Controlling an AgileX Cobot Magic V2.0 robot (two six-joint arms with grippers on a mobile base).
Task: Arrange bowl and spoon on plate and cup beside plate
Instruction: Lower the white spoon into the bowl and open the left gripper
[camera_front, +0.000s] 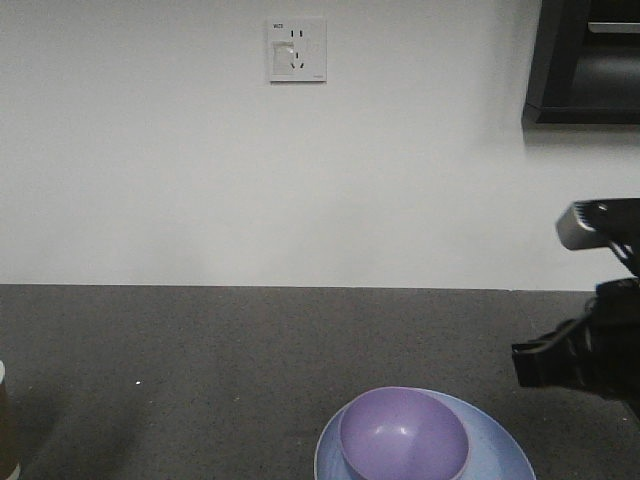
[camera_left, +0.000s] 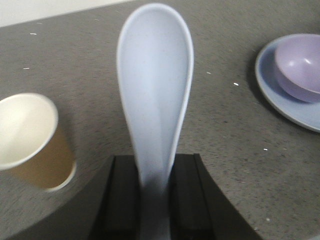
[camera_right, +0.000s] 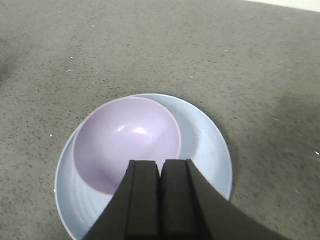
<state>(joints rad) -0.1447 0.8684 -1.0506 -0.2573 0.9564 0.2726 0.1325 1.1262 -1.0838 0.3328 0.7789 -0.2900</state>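
Observation:
The lavender bowl (camera_right: 125, 142) sits on the pale blue plate (camera_right: 205, 145), towards its left side; both also show at the front view's bottom edge, bowl (camera_front: 403, 435) on plate (camera_front: 495, 440). My right gripper (camera_right: 161, 167) is shut with nothing in it, hovering high to the right of the bowl. My left gripper (camera_left: 155, 172) is shut on the handle of the pale blue spoon (camera_left: 155, 80), scoop pointing away, above the counter. The brown paper cup (camera_left: 32, 142) stands to the spoon's left; the bowl (camera_left: 300, 67) and plate (camera_left: 285, 97) lie far right.
The dark speckled counter (camera_front: 220, 370) runs back to a white wall with a socket (camera_front: 296, 50). A dark cabinet (camera_front: 585, 60) hangs at the upper right. The right arm's black body (camera_front: 585, 350) stands at the right edge. A sliver of the cup (camera_front: 6, 420) shows at the left edge.

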